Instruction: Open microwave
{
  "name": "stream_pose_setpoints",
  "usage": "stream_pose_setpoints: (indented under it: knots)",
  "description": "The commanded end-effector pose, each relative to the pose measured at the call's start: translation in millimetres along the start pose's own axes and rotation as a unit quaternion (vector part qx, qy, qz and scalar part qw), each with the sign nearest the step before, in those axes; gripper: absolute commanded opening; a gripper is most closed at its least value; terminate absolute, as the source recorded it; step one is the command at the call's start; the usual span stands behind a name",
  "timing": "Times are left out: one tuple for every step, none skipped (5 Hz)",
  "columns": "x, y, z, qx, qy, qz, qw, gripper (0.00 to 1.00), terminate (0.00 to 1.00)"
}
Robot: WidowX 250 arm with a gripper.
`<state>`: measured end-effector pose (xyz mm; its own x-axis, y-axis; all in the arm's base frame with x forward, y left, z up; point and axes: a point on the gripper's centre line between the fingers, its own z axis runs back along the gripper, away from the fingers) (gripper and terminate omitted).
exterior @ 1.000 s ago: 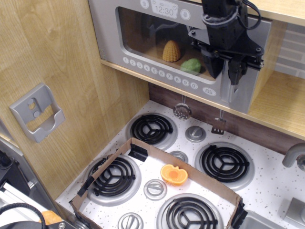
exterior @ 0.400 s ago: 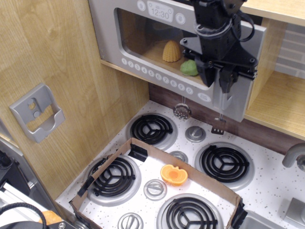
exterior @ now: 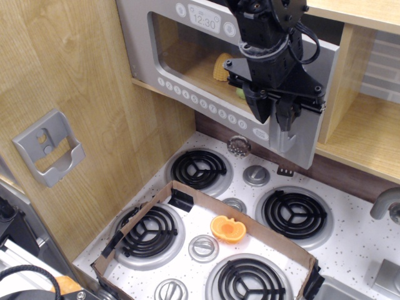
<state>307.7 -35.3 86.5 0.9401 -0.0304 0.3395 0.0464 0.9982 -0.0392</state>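
A: What sits at the far left of the frame?

B: A small grey wall bracket (exterior: 48,148), fixed to the light wood-grain panel (exterior: 81,94).

A: And the microwave?

B: The microwave (exterior: 187,62) fills the upper centre, a long grey plastic box running left to right and sloping down toward the right. Its door is swung partly outward, hinged at the left, so the free right edge stands out from the cabinet. A row of small round white buttons (exterior: 206,103) lines the lower edge, and a clock display (exterior: 205,19) reads 12:30 at the top.

A: Where is the claw relative to it?

B: The black gripper (exterior: 275,112) hangs in front of the door's right end, pointing down. Its fingers sit on either side of the upright silver handle (exterior: 285,134), partly open.

A: Anything behind the window?

B: A ribbed yellow piece (exterior: 223,65), partly hidden by the arm.

A: Below?

B: A speckled white stovetop (exterior: 350,250) with black coil burners, a cardboard frame (exterior: 244,215) and an orange toy (exterior: 228,228) inside it.
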Motion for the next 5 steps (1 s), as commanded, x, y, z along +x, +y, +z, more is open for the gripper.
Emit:
stream_pose_setpoints:
  knots:
    - [0.9,0.1,18.1,0.031,0.027,0.038,0.9984,1.0,0.0]
    - [-15.7,-5.5,25.7,0.04,0.025,0.064,0.9968,1.0,0.0]
    - [-42.1,-20.8,36.6,0.055,0.002,0.101,0.9934,1.0,0.0]
    - [-53.9,-51.7,41.7,0.054,-0.012,0.105,0.9929,1.0,0.0]
    - [-36.5,-81.9,27.6,-0.006,-0.013,0.05,0.9986,1.0,0.0]
